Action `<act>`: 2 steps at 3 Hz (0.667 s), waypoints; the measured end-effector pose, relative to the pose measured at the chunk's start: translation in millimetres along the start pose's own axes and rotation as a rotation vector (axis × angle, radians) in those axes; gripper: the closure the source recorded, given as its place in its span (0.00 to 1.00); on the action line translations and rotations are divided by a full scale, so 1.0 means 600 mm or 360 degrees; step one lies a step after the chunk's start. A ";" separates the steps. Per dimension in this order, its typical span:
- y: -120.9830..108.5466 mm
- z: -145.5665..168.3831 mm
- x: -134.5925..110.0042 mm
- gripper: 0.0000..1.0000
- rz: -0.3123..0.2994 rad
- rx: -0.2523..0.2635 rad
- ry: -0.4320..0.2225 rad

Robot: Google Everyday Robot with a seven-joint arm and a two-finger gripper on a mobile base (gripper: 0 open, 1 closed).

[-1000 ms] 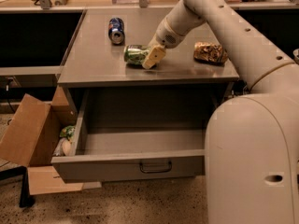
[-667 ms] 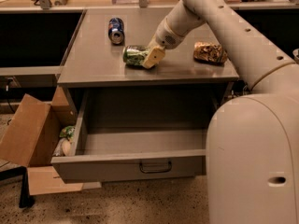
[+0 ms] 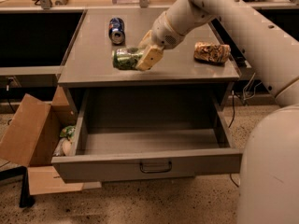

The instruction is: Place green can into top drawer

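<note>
The green can (image 3: 125,58) lies on its side and is held in my gripper (image 3: 145,58), just above the front part of the grey cabinet top (image 3: 93,64). The gripper's cream fingers (image 3: 150,56) are closed around the can's right end. The arm comes in from the upper right. The top drawer (image 3: 147,164) is pulled open below the cabinet top, with its inside bare and its dark pull handle at the centre of the front panel.
A blue can (image 3: 116,30) lies on the cabinet top at the back. A tan crinkled snack bag (image 3: 212,52) lies at the right. An open cardboard box (image 3: 32,134) stands on the floor left of the drawer. My white base (image 3: 271,171) fills the lower right.
The gripper and the green can have lifted slightly and shifted a little to the left and toward the front edge of the cabinet top.
</note>
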State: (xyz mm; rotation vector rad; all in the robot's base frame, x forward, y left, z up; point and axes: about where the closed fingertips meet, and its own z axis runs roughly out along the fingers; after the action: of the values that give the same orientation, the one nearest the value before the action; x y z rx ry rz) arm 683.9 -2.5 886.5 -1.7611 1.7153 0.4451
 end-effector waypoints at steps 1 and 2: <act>0.000 0.001 0.000 1.00 0.0000 -0.0001 0.0000; 0.022 0.005 0.011 1.00 -0.0043 -0.0002 0.0029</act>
State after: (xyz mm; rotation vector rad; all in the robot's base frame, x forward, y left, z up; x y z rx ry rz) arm 672.3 -4.5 877.4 -1.7923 1.7019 0.4198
